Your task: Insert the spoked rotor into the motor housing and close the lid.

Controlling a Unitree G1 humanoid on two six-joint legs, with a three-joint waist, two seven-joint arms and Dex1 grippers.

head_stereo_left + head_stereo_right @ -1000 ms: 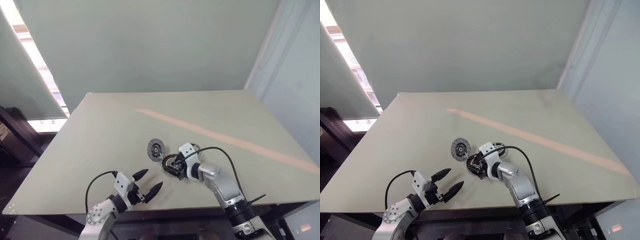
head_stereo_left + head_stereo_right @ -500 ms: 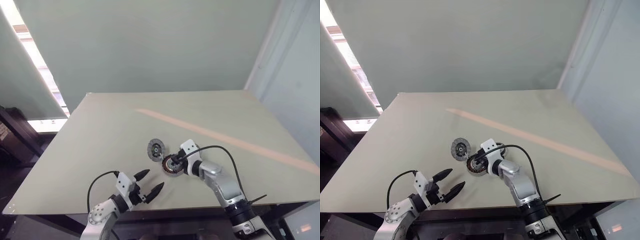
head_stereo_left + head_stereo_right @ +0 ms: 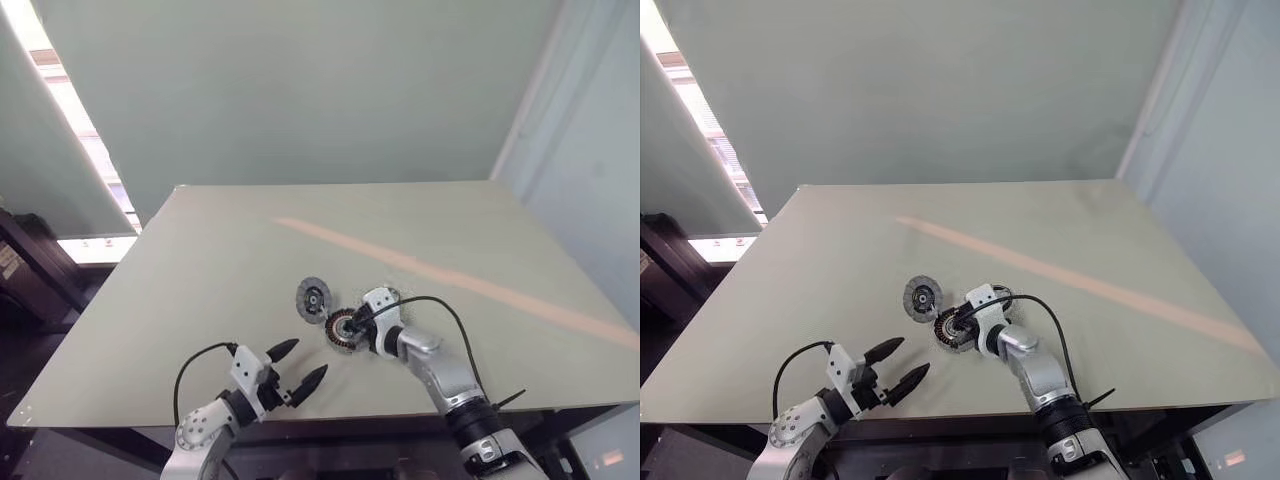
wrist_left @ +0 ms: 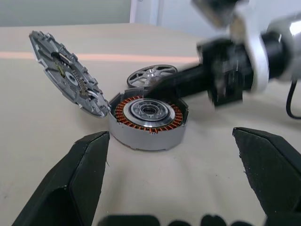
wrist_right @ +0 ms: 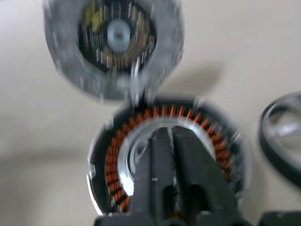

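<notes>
Nothing is assembled yet — you see the motor housing (image 4: 148, 118) open on the table (image 3: 200, 260), the lid (image 4: 66, 73) propped at its 10 o'clock, the spoked rotor (image 4: 151, 75) at 2 o'clock. The right gripper (image 5: 168, 155) — fingers nearly together, gripping nothing — sits over the housing; the left gripper (image 3: 297, 364) stands wide open.

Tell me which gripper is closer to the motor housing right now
Right. The right gripper has its nearly shut fingers over the motor housing; the left gripper hangs open, short of it, nearer the table's front edge.

housing (image 4: 148, 121): open, windings up | lid (image 4: 68, 74): tilted against it | rotor (image 4: 151, 75): flat behind
</notes>
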